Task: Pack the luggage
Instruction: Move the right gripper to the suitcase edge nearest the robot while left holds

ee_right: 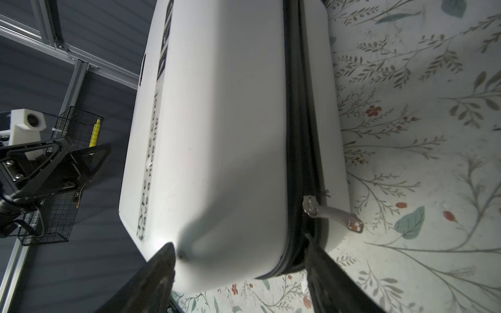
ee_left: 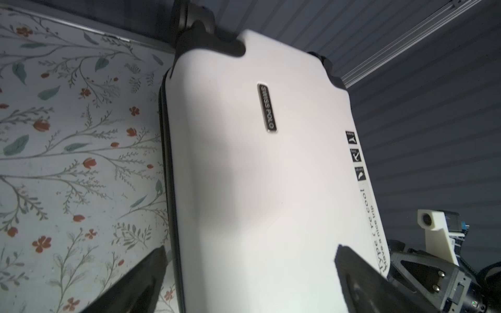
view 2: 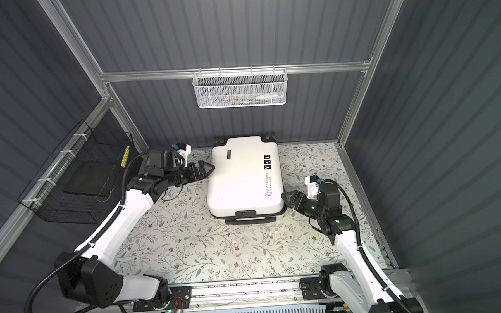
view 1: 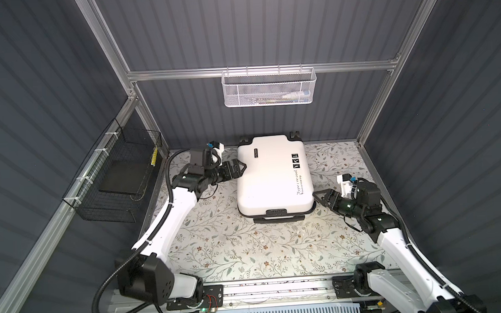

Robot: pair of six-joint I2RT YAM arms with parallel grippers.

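I see both end effectors spread: left end effector straddles the shut suitcase's side edge and right end effector straddles the corner by the zipper pull, likely bracing for unzipping.

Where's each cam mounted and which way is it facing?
Top views: high at the front, looking down on the luggage and table; both arms, left tool, right tool.
Left wrist: on left arm, facing luggage's lid; own fingers.
Right wrist: on right arm, facing its zipper side; own fingers.
Shared: each wrist view catches the opposite tool.
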